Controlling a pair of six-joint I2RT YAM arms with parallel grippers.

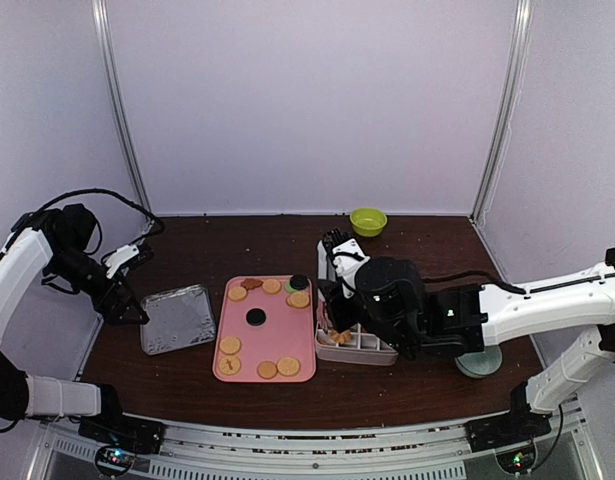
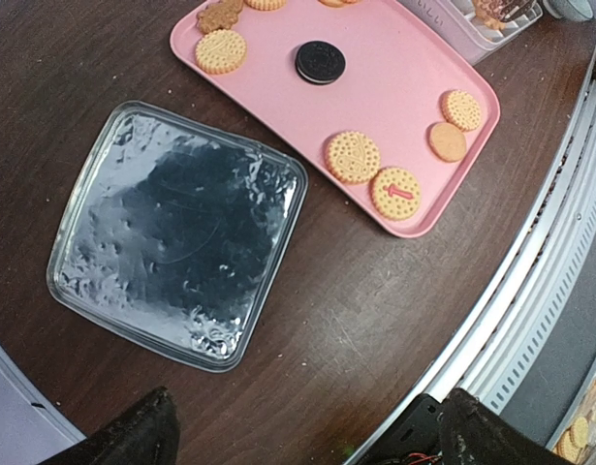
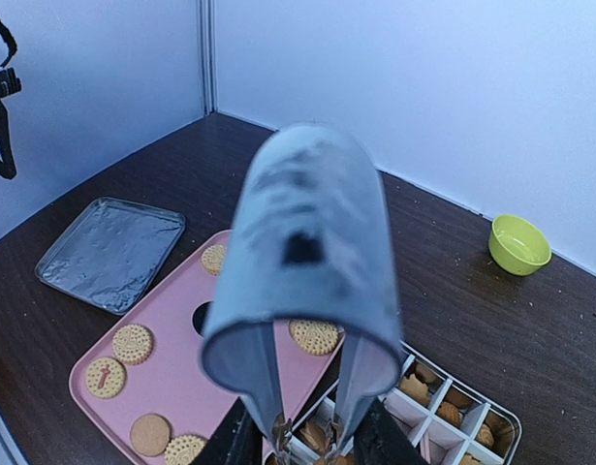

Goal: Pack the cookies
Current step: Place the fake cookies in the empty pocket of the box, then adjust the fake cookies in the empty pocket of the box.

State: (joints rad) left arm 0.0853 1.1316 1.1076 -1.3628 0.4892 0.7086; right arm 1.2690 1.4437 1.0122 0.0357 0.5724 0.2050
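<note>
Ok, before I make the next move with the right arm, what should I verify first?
1. Tongs gripped in right jaws: ok.
2. Tong tips over the divided box: ok.
3. Cookie between the tips: cannot tell, they sit at the frame edge.
4. Cookies to pick from on the pink tray: ok, several.
5. Left jaws open, empty, off the tray, by the clear lid: ok.

walls (image 1: 307, 100): pale lilac panels | table (image 1: 237, 245): dark wood | lighting: even, possibly overhead
</note>
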